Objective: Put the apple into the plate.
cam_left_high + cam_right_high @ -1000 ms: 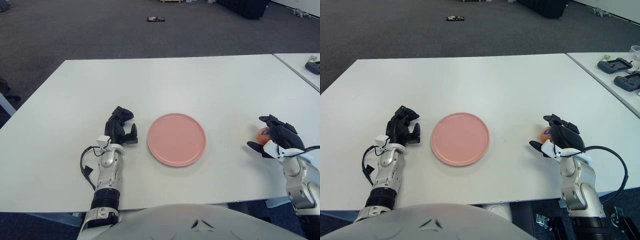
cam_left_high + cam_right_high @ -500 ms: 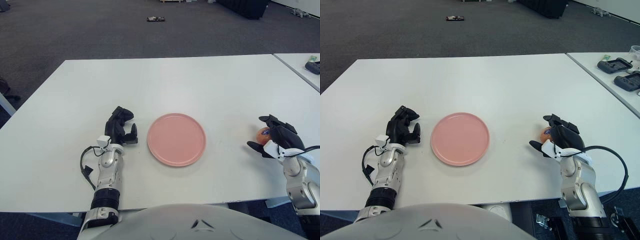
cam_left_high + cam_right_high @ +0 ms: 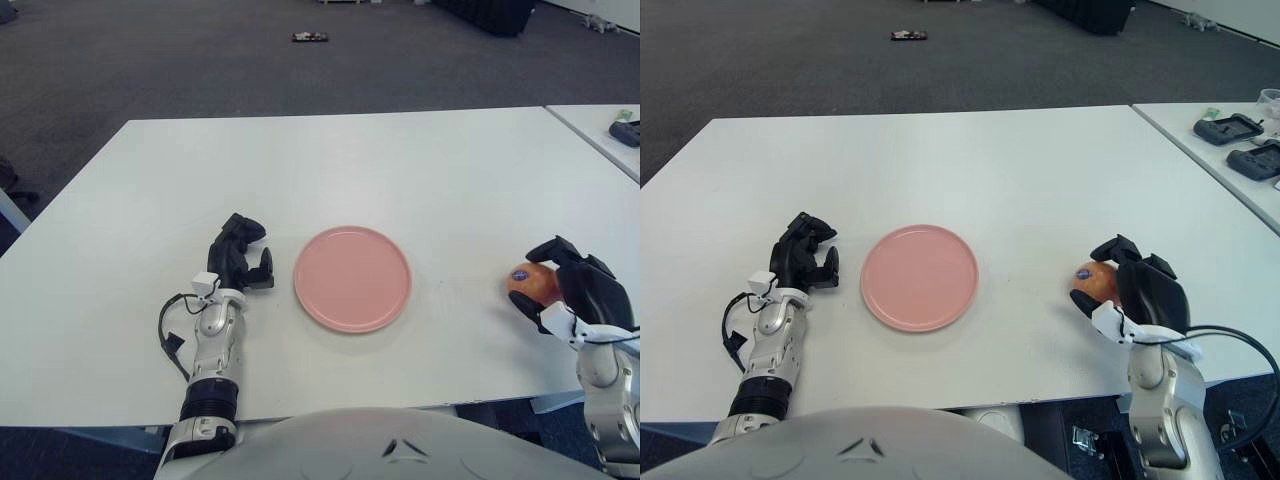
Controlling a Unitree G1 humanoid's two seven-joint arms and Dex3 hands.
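Observation:
An orange-red apple (image 3: 1095,284) with a small blue sticker sits in my right hand (image 3: 1128,290) near the table's front right edge. The black fingers curl over its top and right side, and the thumb lies under its front. Whether the apple still touches the table I cannot tell. The pink plate (image 3: 919,276) lies flat at the middle of the table, well to the left of the apple, with nothing on it. My left hand (image 3: 805,262) shows just left of the plate, fingers curled, holding nothing.
The white table (image 3: 940,160) stretches far back behind the plate. A second table at the right carries black controllers (image 3: 1230,130). A small dark object (image 3: 908,36) lies on the grey carpet in the distance.
My right hand has turned and closed further round the apple, shifting slightly right and toward me, so more of the apple and its sticker shows. The left hand and the plate have not moved.

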